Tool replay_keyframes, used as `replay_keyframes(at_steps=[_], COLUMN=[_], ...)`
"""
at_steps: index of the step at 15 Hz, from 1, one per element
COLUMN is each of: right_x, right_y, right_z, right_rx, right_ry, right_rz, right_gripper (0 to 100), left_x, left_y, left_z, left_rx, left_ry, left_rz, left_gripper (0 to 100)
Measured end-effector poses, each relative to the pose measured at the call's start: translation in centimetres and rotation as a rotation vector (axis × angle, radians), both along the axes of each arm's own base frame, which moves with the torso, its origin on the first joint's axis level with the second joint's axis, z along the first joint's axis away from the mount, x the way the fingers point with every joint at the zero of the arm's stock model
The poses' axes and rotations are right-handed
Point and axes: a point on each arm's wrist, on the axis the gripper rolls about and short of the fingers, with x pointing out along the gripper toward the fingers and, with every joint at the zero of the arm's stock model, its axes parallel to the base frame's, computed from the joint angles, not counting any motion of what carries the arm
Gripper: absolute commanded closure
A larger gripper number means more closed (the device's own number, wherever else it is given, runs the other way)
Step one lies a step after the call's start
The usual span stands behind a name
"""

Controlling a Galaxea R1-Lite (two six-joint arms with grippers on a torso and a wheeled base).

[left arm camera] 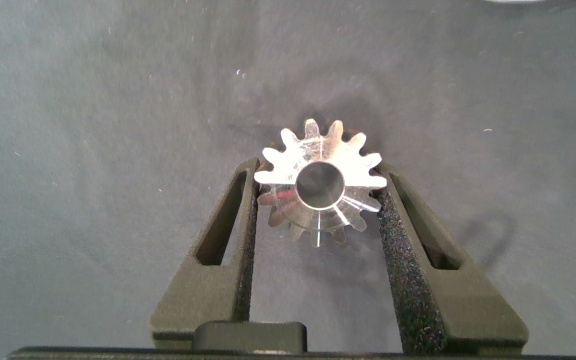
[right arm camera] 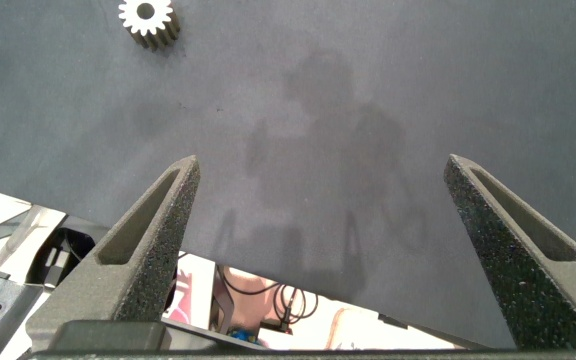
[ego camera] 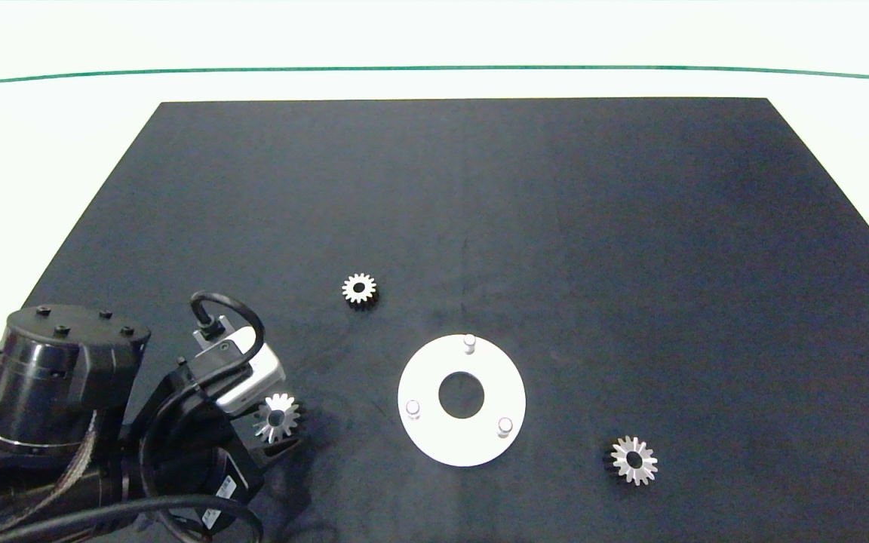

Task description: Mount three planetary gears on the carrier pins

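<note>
Left wrist view: left gripper point(left arm camera: 320, 215) pinching one gear point(left arm camera: 320, 185) by its teeth, left of carrier pins point(ego camera: 413, 408); tooth grip may slip, tilting the bore; right gripper point(right arm camera: 323, 235) spread

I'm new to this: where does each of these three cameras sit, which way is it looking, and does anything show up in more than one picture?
Head view: above the table, looking down at the black mat, white disc with its carrier pins, three planetary gears; only the left arm shows.
Left wrist view: on the left arm, looking along its left tool, whose fingers clamp a gear.
Right wrist view: on the right arm, looking down past the open right tool at the mat's edge.
Shared: the held gear appears in the head and left wrist views.
</note>
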Motion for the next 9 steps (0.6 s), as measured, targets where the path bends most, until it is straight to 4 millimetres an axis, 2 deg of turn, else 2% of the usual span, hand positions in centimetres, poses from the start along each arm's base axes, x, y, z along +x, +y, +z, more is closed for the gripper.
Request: replay_keyframes(at_steps=[5,9], right_x=[0.0,-0.1], right_y=[0.0,0.0], right_z=[0.0,0.0], right_rx=[0.000,0.001], right_ry=[-0.001,-0.009], right_rz=[0.001,0.001], right_gripper=[0,0], left_x=[-0.3,-1.1], left_y=[-1.2,-2.6], left_z=[3.5,4.0], left_rx=[0.011,0.000], left_ry=[-0.019,-0.034], left_rz=[-0.014,-0.066], left_gripper=[100,100])
